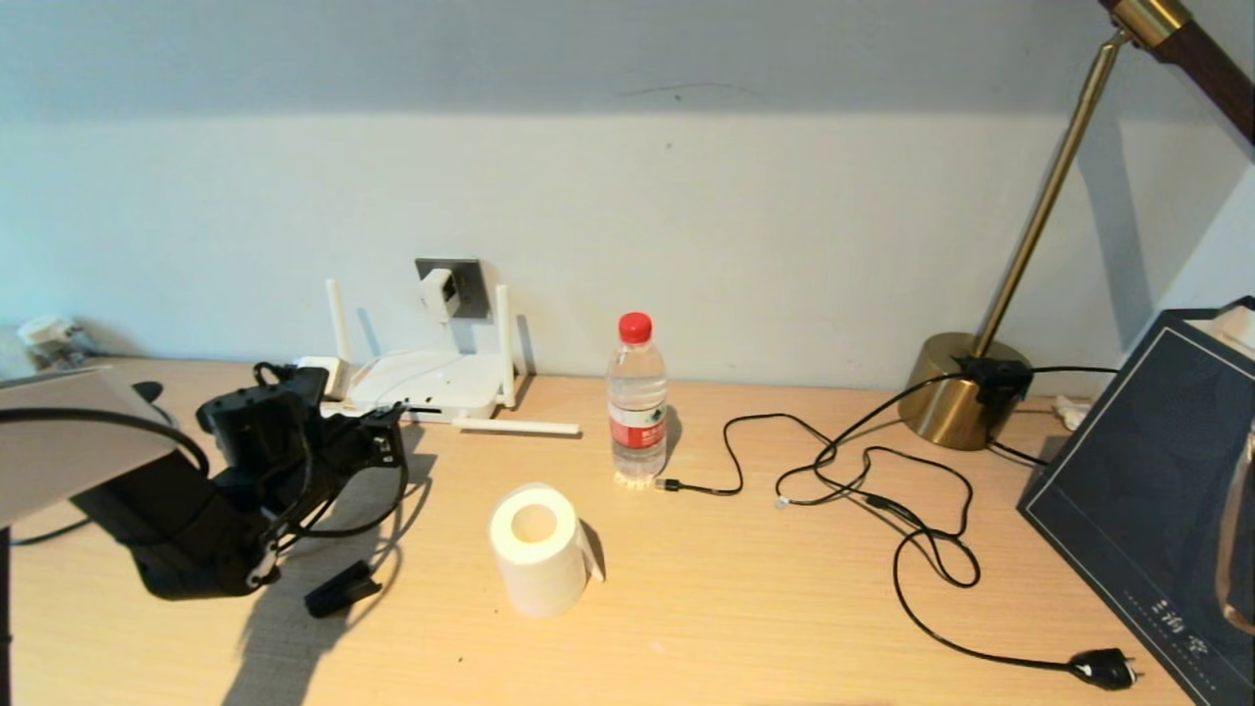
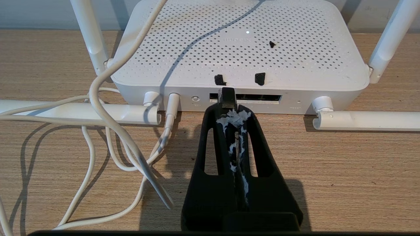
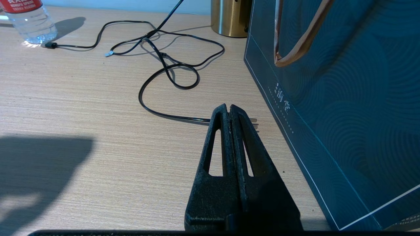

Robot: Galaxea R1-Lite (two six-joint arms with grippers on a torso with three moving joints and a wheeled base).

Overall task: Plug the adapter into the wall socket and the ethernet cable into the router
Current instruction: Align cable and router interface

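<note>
Wooden table (image 1: 765,608), light-grained, carries the whole scene against a pale wall. Left arm reaches low across the table's left side toward the back edge; the left gripper (image 2: 229,108) has its fingers pressed together on the small black plug end of the ethernet cable (image 2: 227,96), held at the leftmost of the dark ports on the router (image 2: 236,42). Whether the plug is seated cannot be told. Right gripper (image 3: 228,109) hovers near the table's front right corner, fingers together and empty, just beside a dark blue paper bag (image 3: 344,108).

Router: flat, white, at the back edge left of centre, two antennas upright, two lying flat along the table. Wall socket (image 1: 469,284): dark grey plate on the wall directly above the router, with the adapter (image 1: 437,292) already in it; its white cord (image 2: 98,108) loops down beside the router.

Surroundings, large to small: brass lamp (image 1: 966,387) at the back right; white paper roll (image 1: 537,549) front of centre; water bottle (image 1: 636,402) right of the router; thin black cord (image 1: 922,529) coiled across the right half, ending in a two-pin plug (image 1: 1103,669) near the front edge.
</note>
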